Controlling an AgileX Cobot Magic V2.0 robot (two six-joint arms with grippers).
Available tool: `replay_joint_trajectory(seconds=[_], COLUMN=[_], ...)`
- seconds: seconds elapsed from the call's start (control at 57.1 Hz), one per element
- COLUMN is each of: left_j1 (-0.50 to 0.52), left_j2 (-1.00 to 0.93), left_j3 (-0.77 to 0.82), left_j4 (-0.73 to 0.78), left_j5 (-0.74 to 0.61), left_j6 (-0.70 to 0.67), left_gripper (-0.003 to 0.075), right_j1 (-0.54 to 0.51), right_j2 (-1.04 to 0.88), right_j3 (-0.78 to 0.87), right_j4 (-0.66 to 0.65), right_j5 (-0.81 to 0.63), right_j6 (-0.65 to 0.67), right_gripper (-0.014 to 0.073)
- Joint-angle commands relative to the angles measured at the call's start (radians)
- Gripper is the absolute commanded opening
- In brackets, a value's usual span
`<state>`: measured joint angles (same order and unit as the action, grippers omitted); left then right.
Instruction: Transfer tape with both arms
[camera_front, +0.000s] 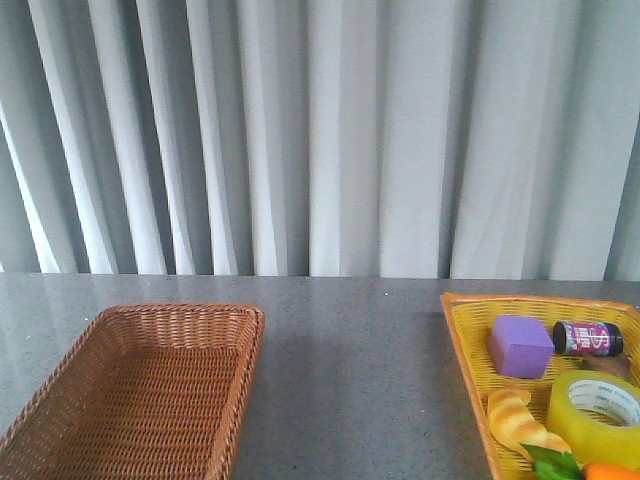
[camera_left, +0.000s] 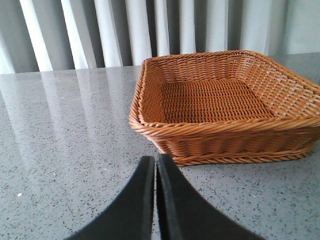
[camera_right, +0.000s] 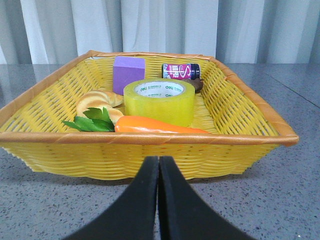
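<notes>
The tape (camera_front: 596, 416), a translucent yellow roll with a white printed core, lies flat in the yellow basket (camera_front: 466, 340) at the front right; it also shows in the right wrist view (camera_right: 159, 101). My right gripper (camera_right: 158, 162) is shut and empty, just outside the yellow basket's near wall (camera_right: 150, 155), short of the tape. My left gripper (camera_left: 155, 162) is shut and empty over the grey table, in front of the brown wicker basket (camera_left: 225, 135). Neither arm shows in the front view.
The yellow basket also holds a purple block (camera_front: 520, 346), a small dark bottle (camera_front: 588, 338), a croissant (camera_front: 517, 418) and a carrot with green leaves (camera_right: 155, 125). The brown wicker basket (camera_front: 140, 395) at the front left is empty. Grey curtains hang behind the table.
</notes>
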<state>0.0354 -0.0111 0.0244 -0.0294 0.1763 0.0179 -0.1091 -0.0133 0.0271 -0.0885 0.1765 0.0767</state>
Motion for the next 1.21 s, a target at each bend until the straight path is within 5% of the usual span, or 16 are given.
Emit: replay_joint_trajectory(seconds=[0.0,0.21,0.333,0.56,0.753,0.893,0.998,1.191], left_j1=[0.000,0.000,0.000,0.000,0.000,0.000,0.000,0.000], left_j2=[-0.016,-0.016,-0.014,0.099,0.494,0.832,1.009,1.180], left_j3=[-0.007,-0.028,-0.107,-0.371,-0.672,-0.957,-1.125,-1.275], left_j4=[0.009,-0.063,-0.064,-0.026,-0.029,-0.031,-0.029,-0.053], left_j5=[-0.100,-0.274,-0.249,-0.188,-0.155,-0.020,0.059,0.160], left_j6=[0.009,-0.066,-0.110,-0.073,-0.075,-0.087,-0.094,-0.106], left_gripper=[-0.0006,-0.0006,-0.0006,-0.0006,-0.0006,-0.0006,-0.0006,-0.0006], right_j1=[-0.002,-0.002,-0.002,-0.002,0.029,0.070,0.070,0.068], right_j2=[-0.008,-0.008,0.008,0.228,0.481,0.708,0.814,0.895], right_j3=[0.003,0.001,-0.067,-0.395,-0.687,-0.884,-0.958,-0.964], right_j4=[-0.008,-0.030,-0.039,-0.101,-0.130,-0.077,-0.065,-0.062], right_j5=[-0.081,-0.383,-0.524,-0.410,-0.264,-0.008,0.122,0.100], right_j6=[-0.009,0.008,0.070,0.085,0.086,0.094,0.093,0.097], right_gripper=[-0.0007,-0.0007,-0.0007,-0.0007,-0.0007,-0.0007,-0.0007,-0.0007])
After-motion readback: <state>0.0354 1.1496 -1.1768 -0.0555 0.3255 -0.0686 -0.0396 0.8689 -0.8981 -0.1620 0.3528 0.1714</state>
